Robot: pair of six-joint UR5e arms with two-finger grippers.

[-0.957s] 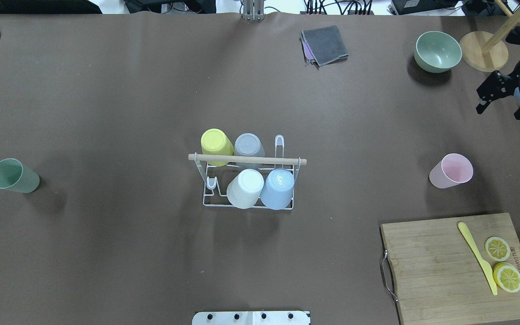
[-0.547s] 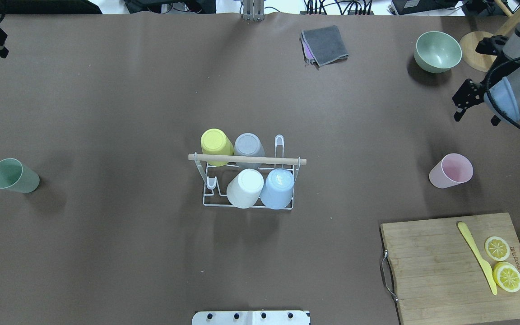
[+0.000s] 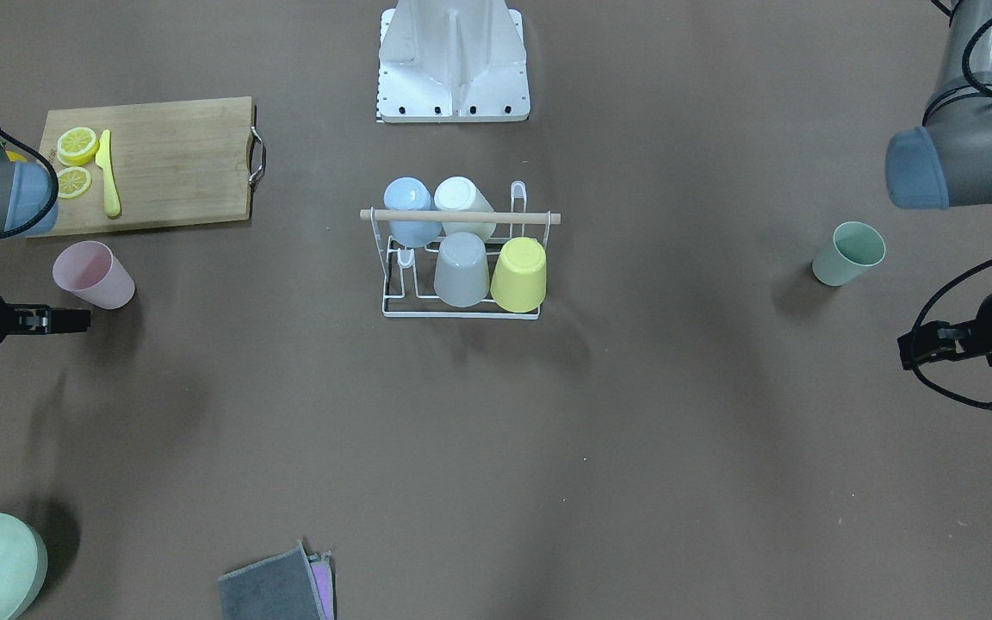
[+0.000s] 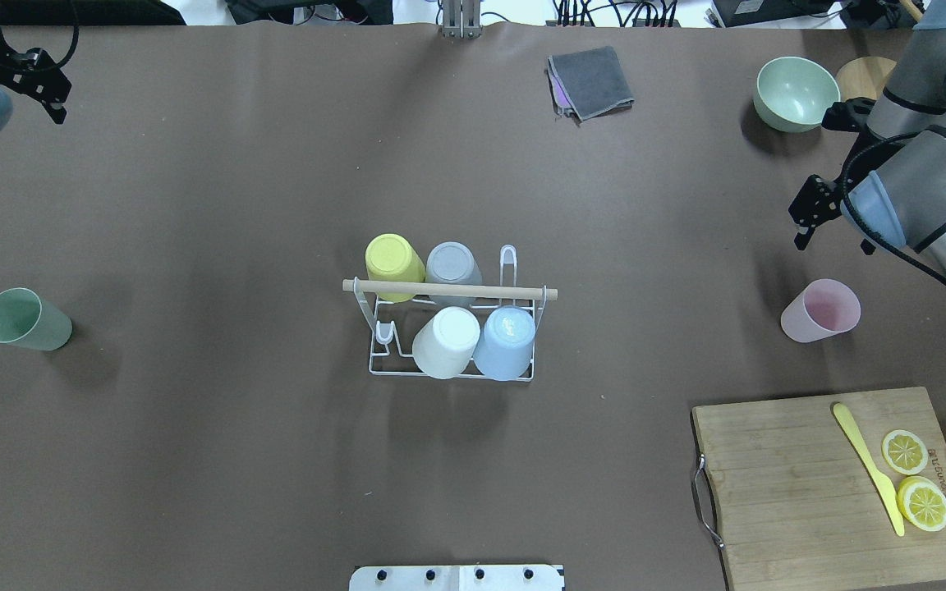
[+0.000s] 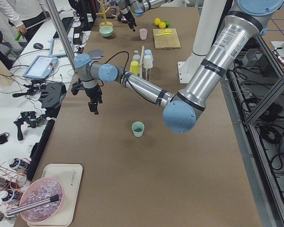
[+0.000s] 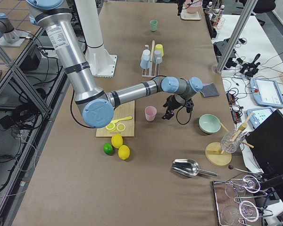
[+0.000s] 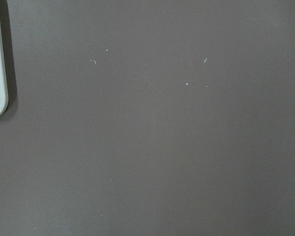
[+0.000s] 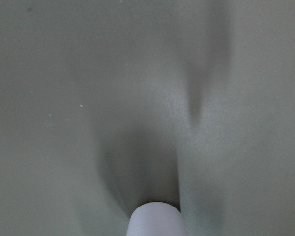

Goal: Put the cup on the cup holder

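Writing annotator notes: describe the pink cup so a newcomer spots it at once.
In the overhead view, find the wooden cutting board at the near right corner. Just past its far edge stands a pink cup, mouth up. It is the only pink one; the green cup sits loose far left.

The worktop point(image 4: 194, 205) is plain dark brown. The cup holder point(image 4: 450, 289) is white wire with a pale wooden rod, carrying a yellow cup point(image 4: 393, 261), grey cup point(image 4: 452, 263), white cup point(image 4: 448, 341) and pale blue cup point(image 4: 506, 341). Elsewhere: a sage green cup point(image 4: 21, 318), a pink cup point(image 4: 822, 310), a mint bowl point(image 4: 796, 92), a grey cloth point(image 4: 592, 80) and a light, wood-grained cutting board point(image 4: 793, 484).
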